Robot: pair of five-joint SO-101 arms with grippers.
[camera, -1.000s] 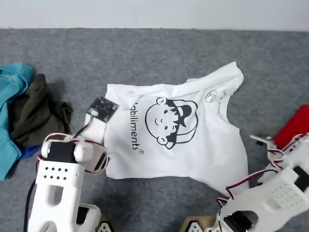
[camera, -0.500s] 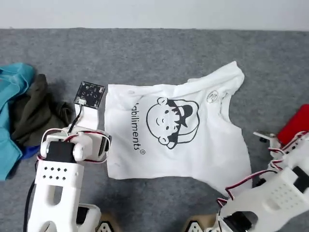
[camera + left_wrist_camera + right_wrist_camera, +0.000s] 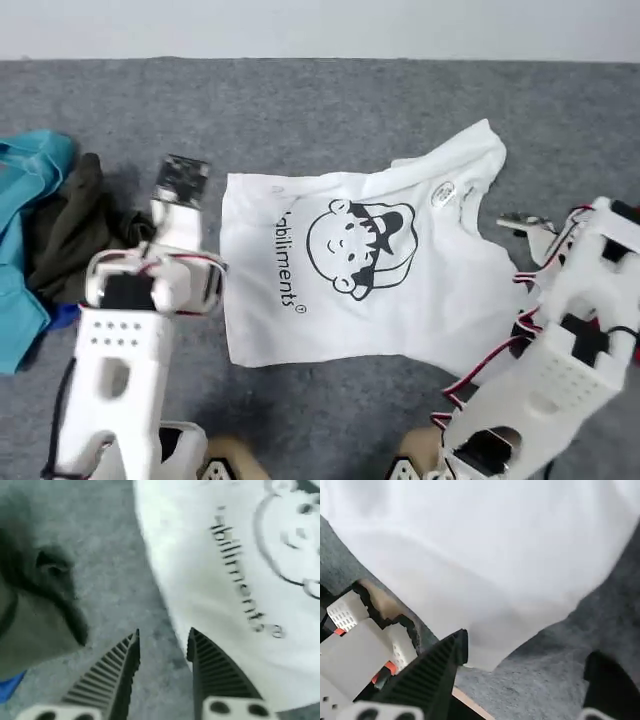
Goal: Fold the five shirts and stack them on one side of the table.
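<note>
Grey worktop (image 3: 330, 100), pale wall (image 3: 320, 25) behind far edge. White shirt (image 3: 400, 320) spread centrally, crumpled shirts (image 3: 60, 230) at left edge. Left gripper (image 3: 164, 634) and right gripper (image 3: 527, 647) jaws both released.

The white printed cotton shirt (image 3: 340, 320) loses its corner nearest the white plastic right arm (image 3: 565, 360) beneath that arm. Left of the shirt, a teal cloth shirt (image 3: 20, 190) is cut by the picture's edge. Beside it, an olive-green crumpled shirt (image 3: 65, 235) covers most of a blue cloth (image 3: 62, 316) too hidden to identify. In the left wrist view the white shirt's black print (image 3: 245, 580) is blurred.
</note>
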